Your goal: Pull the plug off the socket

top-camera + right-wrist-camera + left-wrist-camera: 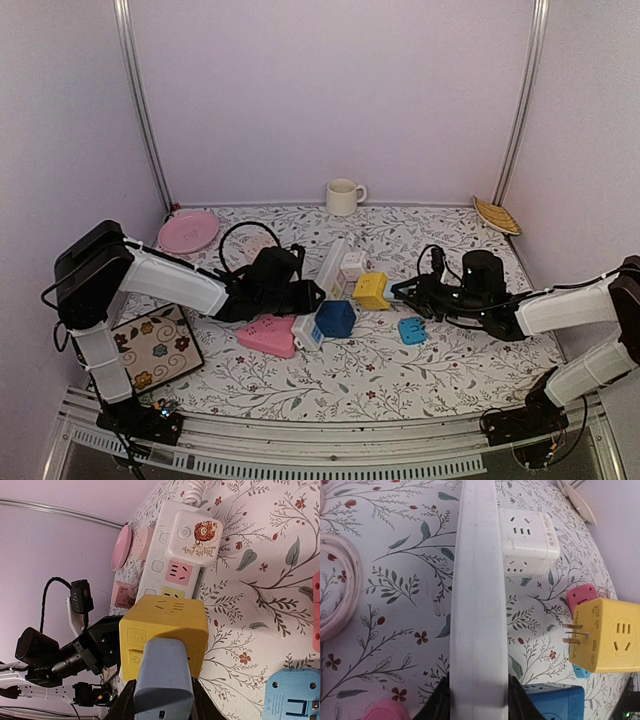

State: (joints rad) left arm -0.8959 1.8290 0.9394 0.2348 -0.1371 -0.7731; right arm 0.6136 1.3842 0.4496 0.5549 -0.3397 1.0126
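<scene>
Evidently left end effector [479,700] clamps power strip [477,605]; right end effector [162,697] grips blue adapter [162,672] on yellow cube [165,622]; should pull straight, level.

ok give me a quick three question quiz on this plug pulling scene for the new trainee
1. True or false: the yellow cube adapter has its prongs seated in the white power strip.
2. What are the left fingers clamped on? A) the mug B) the white power strip C) the pink plate
3. Fill in: the right fingers hold a ___ coloured block that sits against the yellow cube adapter.

Key
1. False: the prongs are bare, clear of the strip.
2. B
3. grey-blue
</scene>
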